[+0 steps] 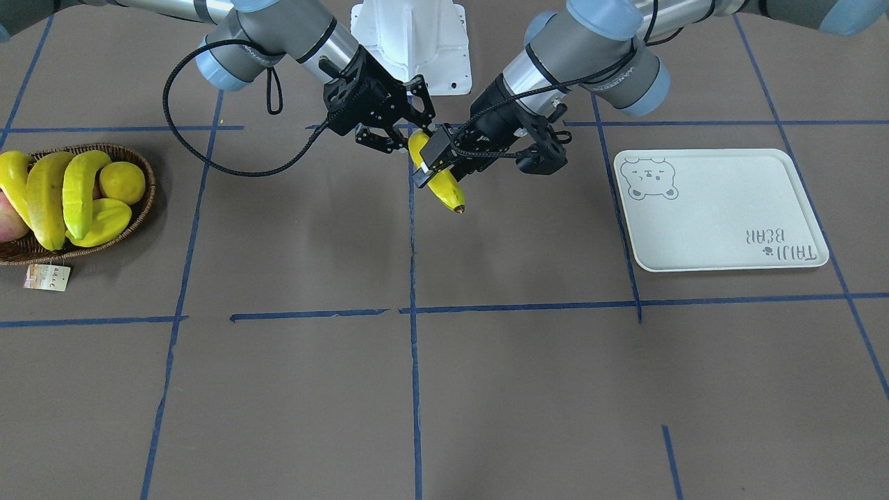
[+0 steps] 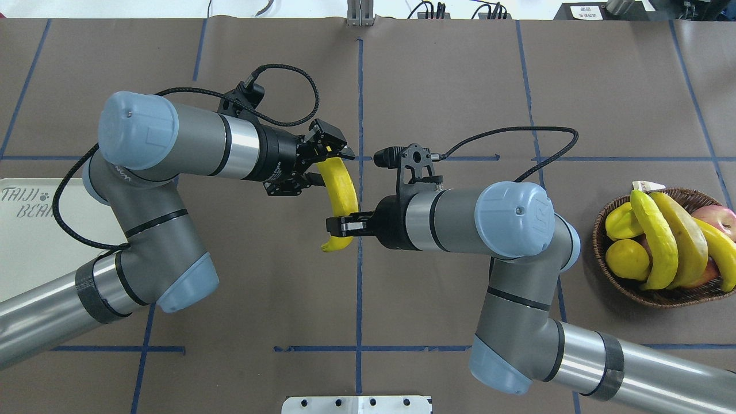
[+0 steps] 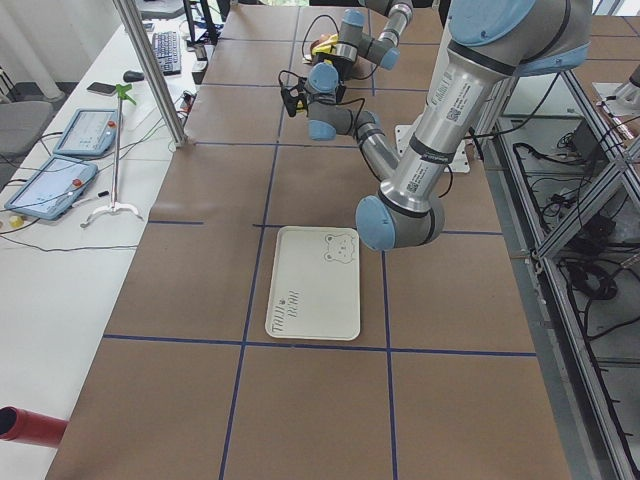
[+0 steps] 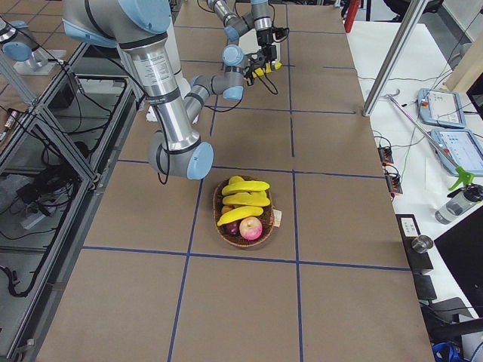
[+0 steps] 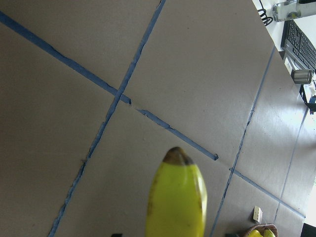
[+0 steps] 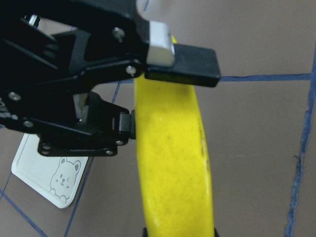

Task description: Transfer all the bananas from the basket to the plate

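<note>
Overhead exterior: the left arm hides most of the plate (image 2: 26, 241). The front-facing view crops the basket (image 1: 147, 198) at its edge.

One banana (image 2: 343, 190) hangs over the middle of the bench (image 1: 486, 389), dark tip pointing away from the robot. It is well apart from both basket and plate, which sit toward opposite bench ends.

- Near end: the right hand (image 2: 340, 225) is clamped on it.
- Far end: the left hand (image 2: 328, 165) has a finger on either side; cannot tell whether they press.

Basket: three bananas (image 1: 46, 198), ridged yellow fruit (image 1: 104, 221), round yellow fruit (image 1: 122, 182), apple (image 2: 716, 215); paper tag (image 1: 47, 277) just beside it.

Plate: bear print shows whole in the front-facing view.
</note>
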Controlling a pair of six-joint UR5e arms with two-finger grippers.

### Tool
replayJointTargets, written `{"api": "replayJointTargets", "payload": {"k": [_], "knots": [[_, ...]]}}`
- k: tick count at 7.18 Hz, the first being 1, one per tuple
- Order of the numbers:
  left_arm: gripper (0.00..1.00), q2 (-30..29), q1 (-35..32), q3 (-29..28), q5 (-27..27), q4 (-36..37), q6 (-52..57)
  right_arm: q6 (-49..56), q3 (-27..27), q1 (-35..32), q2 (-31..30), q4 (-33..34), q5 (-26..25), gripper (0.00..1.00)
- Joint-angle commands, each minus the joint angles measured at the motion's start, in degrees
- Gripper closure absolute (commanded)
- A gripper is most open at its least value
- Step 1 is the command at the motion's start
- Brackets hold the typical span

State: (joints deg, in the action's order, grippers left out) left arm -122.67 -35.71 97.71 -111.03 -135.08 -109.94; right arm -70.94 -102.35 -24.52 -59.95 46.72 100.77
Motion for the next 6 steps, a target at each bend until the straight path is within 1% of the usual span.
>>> {"api": "replayJointTargets", "payload": {"k": [1,3,4,5,6], "knots": [[0.47,0.1,0.4,-0.2,0.1,0.0,0.0,0.0,0.0,0.0,0.0,0.0,0.0,0.98],[0.98,0.1,0.4,-0.2,0.1,0.0,0.2,0.0,0.0,0.0,0.0,0.0,0.0,0.97],[1.0,0.1,0.4,-0.1,0.0,0.0,1.6,-0.1,0.0,-0.1,0.0,0.1,0.0,0.92],[1.0,0.2,0.3,0.0,0.0,0.0,1.7,-0.6,0.1,-0.3,0.0,0.9,0.1,0.35],[1.0,0.3,0.3,0.1,0.0,0.0,1.7,-0.7,-2.0,-0.3,0.0,5.1,0.2,0.01]]}}
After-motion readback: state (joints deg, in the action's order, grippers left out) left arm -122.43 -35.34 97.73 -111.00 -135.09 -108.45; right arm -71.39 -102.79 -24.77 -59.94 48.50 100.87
